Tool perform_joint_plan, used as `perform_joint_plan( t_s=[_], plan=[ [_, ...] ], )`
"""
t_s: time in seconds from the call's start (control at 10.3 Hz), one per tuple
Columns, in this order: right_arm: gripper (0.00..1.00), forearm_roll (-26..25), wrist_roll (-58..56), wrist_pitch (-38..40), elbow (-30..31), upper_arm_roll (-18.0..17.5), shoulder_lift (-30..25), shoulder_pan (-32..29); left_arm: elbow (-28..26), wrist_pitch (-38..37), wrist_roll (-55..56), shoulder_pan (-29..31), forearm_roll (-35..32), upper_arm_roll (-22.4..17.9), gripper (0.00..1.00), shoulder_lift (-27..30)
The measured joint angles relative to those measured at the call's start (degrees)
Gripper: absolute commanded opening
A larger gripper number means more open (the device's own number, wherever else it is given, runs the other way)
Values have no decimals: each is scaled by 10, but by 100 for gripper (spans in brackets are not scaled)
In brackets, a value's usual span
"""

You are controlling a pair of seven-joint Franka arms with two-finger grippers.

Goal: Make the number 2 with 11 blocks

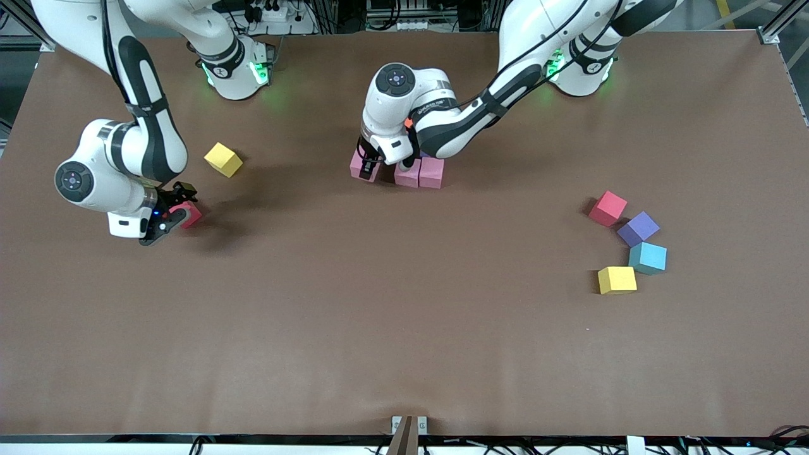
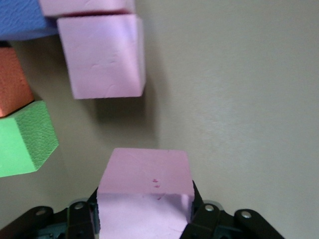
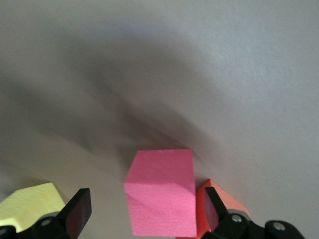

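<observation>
You're early in the build. The number 2 is only a partial cluster mid-table: from the front you see a short row of pink blocks, two of them touching. The left wrist view shows more tucked under the arm: a blue block, an orange one and a green one beside the pinks. The full count is hidden by the arm, but it's well short of eleven.

The left gripper is at the right-arm end of that row, fingers pinching a pink block that sits just apart from the next pink; looks like it's being placed, not yet released.

The right gripper is well away from the digit, toward the right arm's end, fingers spread wide around a hot-pink block, not yet closed. An orange-red block touches it; a yellow block is nearby.

Still loose, well apart from the digit toward the left arm's end: red, purple, light blue, yellow.
</observation>
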State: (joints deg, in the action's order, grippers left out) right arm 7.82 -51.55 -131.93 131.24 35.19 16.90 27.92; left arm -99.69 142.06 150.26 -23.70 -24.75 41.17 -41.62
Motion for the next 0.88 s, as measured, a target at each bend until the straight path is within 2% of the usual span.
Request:
perform_joint_plan(
  t_s=[0.49, 0.78, 0.88],
  plan=[
    [100, 0, -1, -29, 14, 0, 21, -3, -37, 47, 66, -7, 0, -14, 42, -7],
    [98, 0, -1, -46, 28, 0, 29, -5, -41, 55, 77, -38, 2, -49, 42, -8],
    [78, 0, -1, -53, 32, -1, 31, -6, -45, 60, 87, -49, -5, -60, 42, -8]
  ],
)
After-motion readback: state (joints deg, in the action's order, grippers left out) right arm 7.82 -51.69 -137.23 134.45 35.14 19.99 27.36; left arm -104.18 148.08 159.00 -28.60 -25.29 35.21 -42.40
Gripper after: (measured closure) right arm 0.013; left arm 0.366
